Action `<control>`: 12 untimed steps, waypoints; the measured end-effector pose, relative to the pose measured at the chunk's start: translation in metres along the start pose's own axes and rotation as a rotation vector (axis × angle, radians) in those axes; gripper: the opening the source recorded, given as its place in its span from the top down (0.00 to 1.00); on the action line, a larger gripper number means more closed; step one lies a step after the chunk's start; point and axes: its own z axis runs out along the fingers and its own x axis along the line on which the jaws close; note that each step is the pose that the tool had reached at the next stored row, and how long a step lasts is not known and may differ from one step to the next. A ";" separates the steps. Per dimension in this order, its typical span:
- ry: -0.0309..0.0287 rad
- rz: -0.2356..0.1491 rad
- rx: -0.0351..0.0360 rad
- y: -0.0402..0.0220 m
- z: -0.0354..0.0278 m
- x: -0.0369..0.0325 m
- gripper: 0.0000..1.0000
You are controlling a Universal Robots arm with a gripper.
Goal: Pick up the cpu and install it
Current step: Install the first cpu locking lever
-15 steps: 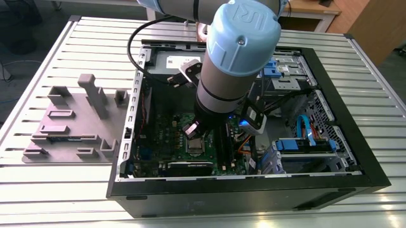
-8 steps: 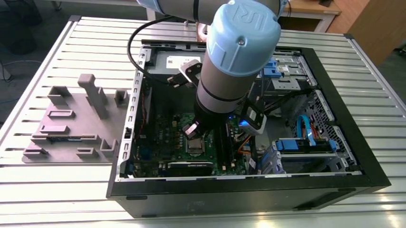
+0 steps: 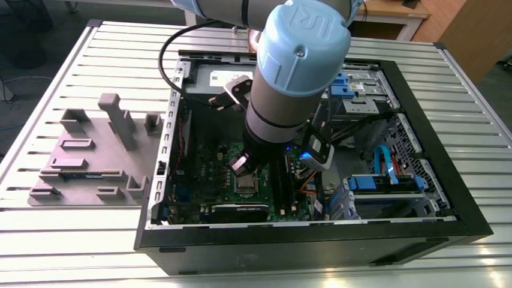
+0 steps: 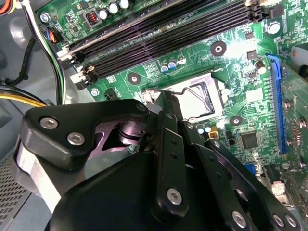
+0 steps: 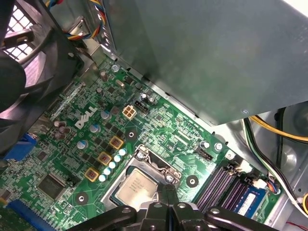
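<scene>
Below, my gripper hovers inside the open computer case, its fingertips drawn together just above the socket's edge. I see the cpu lying flat in the motherboard socket, silver top up, beside the memory slots.

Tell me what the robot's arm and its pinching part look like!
In the exterior view, the arm is a fat silver-grey tube with a rounded pale blue cap over its joint. A black cable loops out beside it. In the second wrist view, the end effector is black, built from flat metal links joined by round silver screws, with narrow black fingers.
</scene>
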 end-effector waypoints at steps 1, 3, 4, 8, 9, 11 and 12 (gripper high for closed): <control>0.0000 0.000 0.0000 0.0002 0.0000 0.0003 0.89; 0.0000 0.001 0.0000 0.0001 0.0000 0.0007 0.89; -0.0001 0.001 0.0000 -0.0001 0.0000 0.0009 0.89; -0.0005 0.007 0.0007 -0.0017 -0.0003 0.0006 0.89; -0.0006 0.009 0.0010 -0.0022 -0.0004 0.0001 0.89; -0.0007 0.014 0.0016 -0.0035 -0.0005 -0.0012 0.89; -0.0008 0.016 0.0017 -0.0042 -0.0006 -0.0020 0.89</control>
